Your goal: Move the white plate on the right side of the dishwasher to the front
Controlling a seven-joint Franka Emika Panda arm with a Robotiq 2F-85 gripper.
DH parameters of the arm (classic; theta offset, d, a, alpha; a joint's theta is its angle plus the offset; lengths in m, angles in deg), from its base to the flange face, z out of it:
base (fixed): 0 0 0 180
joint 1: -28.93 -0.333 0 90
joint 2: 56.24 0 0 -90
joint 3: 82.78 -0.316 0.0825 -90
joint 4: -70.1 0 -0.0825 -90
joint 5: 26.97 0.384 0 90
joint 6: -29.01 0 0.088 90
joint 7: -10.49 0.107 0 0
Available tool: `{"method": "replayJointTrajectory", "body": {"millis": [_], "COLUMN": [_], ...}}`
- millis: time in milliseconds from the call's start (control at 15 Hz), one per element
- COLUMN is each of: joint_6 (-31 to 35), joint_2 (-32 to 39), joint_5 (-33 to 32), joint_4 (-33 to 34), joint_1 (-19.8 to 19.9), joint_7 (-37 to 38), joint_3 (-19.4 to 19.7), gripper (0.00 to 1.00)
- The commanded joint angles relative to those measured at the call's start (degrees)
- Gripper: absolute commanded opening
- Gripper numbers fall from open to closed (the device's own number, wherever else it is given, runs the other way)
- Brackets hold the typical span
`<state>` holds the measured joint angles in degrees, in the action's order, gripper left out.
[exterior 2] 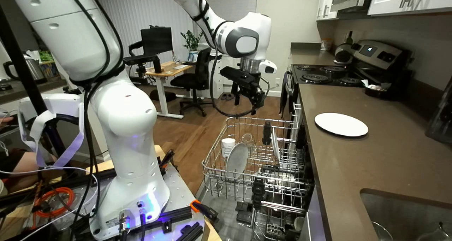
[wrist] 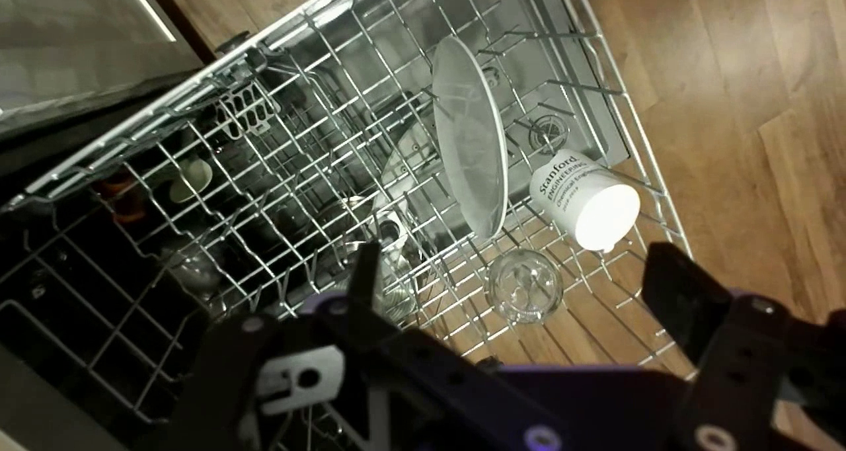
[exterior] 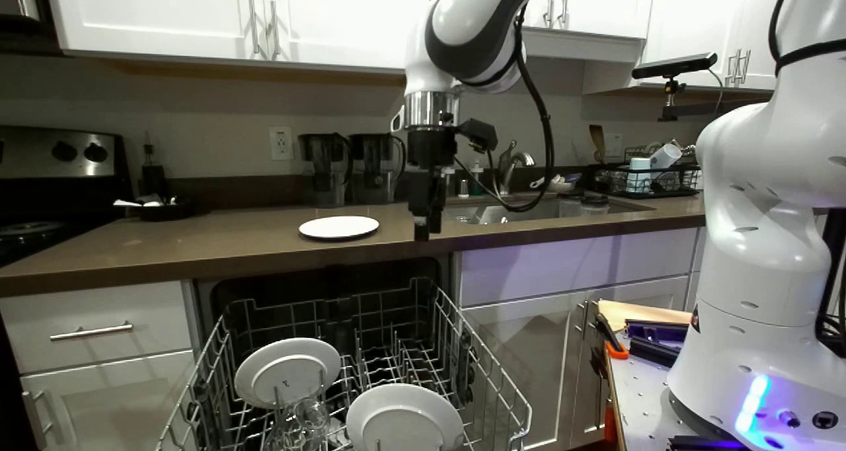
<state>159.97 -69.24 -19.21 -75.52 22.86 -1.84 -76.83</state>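
Note:
The white plate stands tilted in the right front of the rack in an exterior view. It also shows in an exterior view beside a white cup, and nearly edge-on in the wrist view. The dishwasher has its grey wire rack pulled out; the rack also shows in an exterior view. The near-identical second plate stands at the rack's left; the wrist view does not show it. My gripper is open and empty, pointing down above the rack, apart from the plate. It shows in both exterior views.
A white cup and a clear glass stand in the rack near the plate. A flat white plate lies on the brown counter beside the rack. The sink is further along the counter.

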Motion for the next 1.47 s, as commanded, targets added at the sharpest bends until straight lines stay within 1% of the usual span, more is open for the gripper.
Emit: {"method": "replayJointTrajectory", "body": {"millis": [0,200,333,400,467,667,733,800,1067,1200,1267,1333,1400], "joint_6": [3.0,8.3,11.5,10.3,9.9,10.0,10.8,11.6,12.7,14.1,16.7,20.1,25.6], "joint_2": [10.2,16.6,20.2,20.7,18.3,19.6,19.9,21.1,25.9,28.8,30.4,31.7,33.2], "joint_5": [0.2,-2.3,-2.4,-0.1,-1.2,-1.2,-0.2,-1.2,1.8,3.2,2.9,0.6,-1.0], "joint_4": [4.7,7.0,8.0,8.8,6.7,7.2,6.3,6.1,6.1,6.4,6.2,5.8,5.1], "joint_1": [0.7,1.5,1.6,1.9,2.1,2.3,2.2,1.7,1.8,1.9,1.8,1.0,0.4], "joint_7": [0.4,4.4,5.4,2.1,3.7,3.7,1.7,3.3,2.1,2.6,3.9,6.3,7.6], "joint_3": [-2.9,-4.5,-5.1,-5.6,-5.7,-6.2,-6.9,-7.1,-9.8,-11.0,-11.2,-10.5,-10.0], "gripper": [1.00,1.00,1.00,1.00,1.00,1.00,1.00,1.00,1.00,1.00,1.00,1.00,1.00]}}
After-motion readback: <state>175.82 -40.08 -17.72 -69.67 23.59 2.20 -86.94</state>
